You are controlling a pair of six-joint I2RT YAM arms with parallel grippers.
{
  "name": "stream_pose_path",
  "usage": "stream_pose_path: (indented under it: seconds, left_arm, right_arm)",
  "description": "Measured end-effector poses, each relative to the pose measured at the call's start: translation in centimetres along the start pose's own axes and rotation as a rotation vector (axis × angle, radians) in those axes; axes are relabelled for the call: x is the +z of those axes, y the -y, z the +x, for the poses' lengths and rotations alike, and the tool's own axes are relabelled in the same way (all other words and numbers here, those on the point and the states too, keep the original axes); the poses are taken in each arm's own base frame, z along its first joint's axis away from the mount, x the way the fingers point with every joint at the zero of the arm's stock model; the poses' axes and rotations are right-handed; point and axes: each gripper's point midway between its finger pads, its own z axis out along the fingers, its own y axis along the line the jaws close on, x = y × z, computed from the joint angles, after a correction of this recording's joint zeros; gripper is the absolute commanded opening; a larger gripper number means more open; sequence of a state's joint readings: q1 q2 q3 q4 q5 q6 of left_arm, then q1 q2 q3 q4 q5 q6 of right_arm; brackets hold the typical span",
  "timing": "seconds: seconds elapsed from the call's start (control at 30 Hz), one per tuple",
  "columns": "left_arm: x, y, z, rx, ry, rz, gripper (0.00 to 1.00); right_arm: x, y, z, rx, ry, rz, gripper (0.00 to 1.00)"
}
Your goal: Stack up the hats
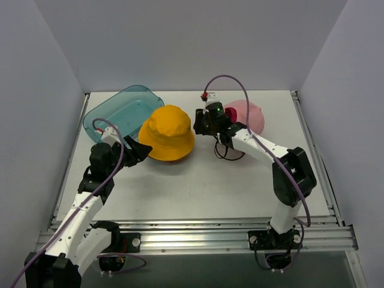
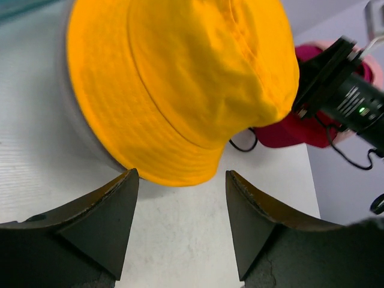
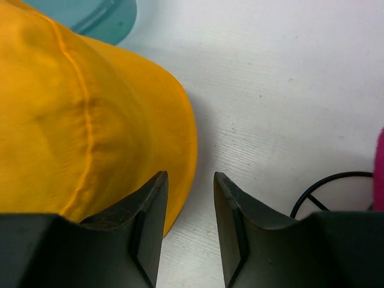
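Note:
The yellow-orange bucket hat [image 1: 167,133] sits domed in the middle of the table, also in the left wrist view [image 2: 180,84] and the right wrist view [image 3: 84,126]. A grey rim shows under its left side [image 2: 81,129]. The light pink cap [image 1: 251,115] lies at the back right, with the magenta cap [image 1: 230,114] partly hidden behind the right arm; it also shows in the left wrist view [image 2: 294,129]. My left gripper [image 1: 139,150] is open and empty just left of the bucket hat's brim [image 2: 182,180]. My right gripper [image 1: 200,122] is open at the hat's right brim edge [image 3: 189,180].
A translucent teal-blue tub [image 1: 123,111] lies at the back left, touching the bucket hat's far side. A black cable [image 1: 225,153] loops on the table below the right wrist. Grey walls close in the table on three sides.

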State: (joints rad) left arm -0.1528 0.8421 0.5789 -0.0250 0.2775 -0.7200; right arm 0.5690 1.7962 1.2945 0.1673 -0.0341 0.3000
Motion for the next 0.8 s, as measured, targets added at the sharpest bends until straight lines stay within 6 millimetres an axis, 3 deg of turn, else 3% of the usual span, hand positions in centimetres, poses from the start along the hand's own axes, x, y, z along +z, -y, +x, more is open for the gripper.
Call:
stream_pose_path:
  seconds: [0.1, 0.3, 0.47, 0.6, 0.8]
  left_arm:
    - [0.9, 0.9, 1.9, 0.015, -0.053, 0.035, 0.68]
    - [2.4, 1.7, 3.3, 0.031, -0.062, 0.08, 0.68]
    - [4.3, 0.1, 4.3, 0.014, -0.074, 0.034, 0.68]
    - [5.4, -2.1, 6.3, -0.004, -0.111, -0.024, 0.67]
    - [5.9, -4.2, 7.2, -0.006, -0.121, -0.113, 0.67]
  right_arm:
    - [-1.4, -0.5, -1.6, 0.015, 0.033, -0.011, 0.34]
    - [-3.2, -1.6, -4.3, 0.02, 0.082, -0.041, 0.36]
    - [-3.9, -3.0, -6.3, 0.018, 0.11, -0.092, 0.37]
    - [-4.2, -4.1, -6.6, 0.021, 0.104, -0.145, 0.37]
    - [-5.6, -5.5, -8.3, 0.033, 0.117, -0.186, 0.39]
